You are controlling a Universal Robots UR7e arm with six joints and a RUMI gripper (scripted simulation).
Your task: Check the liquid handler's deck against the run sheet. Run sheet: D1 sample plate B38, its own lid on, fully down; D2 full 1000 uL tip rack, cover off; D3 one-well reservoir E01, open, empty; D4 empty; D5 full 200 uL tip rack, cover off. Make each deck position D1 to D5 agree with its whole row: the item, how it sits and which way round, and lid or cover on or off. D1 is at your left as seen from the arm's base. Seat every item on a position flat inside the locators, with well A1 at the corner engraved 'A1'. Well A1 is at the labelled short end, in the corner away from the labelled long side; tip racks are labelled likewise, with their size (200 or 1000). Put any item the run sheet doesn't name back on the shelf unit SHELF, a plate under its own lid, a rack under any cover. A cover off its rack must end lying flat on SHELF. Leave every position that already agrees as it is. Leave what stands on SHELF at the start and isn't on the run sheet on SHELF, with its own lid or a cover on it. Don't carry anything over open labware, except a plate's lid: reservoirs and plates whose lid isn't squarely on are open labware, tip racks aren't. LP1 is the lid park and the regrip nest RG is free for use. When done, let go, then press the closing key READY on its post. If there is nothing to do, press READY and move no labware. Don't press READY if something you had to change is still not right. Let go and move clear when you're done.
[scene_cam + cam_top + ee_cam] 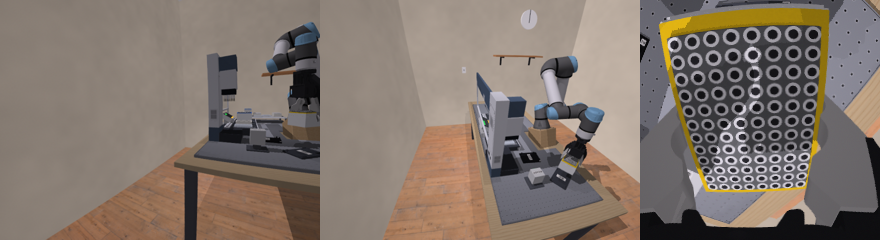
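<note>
My gripper (572,155) (303,105) (752,98) is shut on a tip rack (569,162) (302,119) (745,100) with a yellow rim, a grey body and no cover. Its grid of tips fills the wrist view. I hold the rack level, in the air above the right part of the grey perforated mat (542,204) (227,152). Right below it lies a flat dark nest (560,178) (302,152) with a white label. The rack is clear of the nest, with a gap between them.
A white labelled box on a post base (536,175) (257,136) stands left of the nest. A black labelled plate-shaped item (528,158) lies behind it. The liquid handler's tower (499,124) (219,90) stands at the left, with deck labware (244,116) behind. The arm's wooden base (542,135) is at the right rear.
</note>
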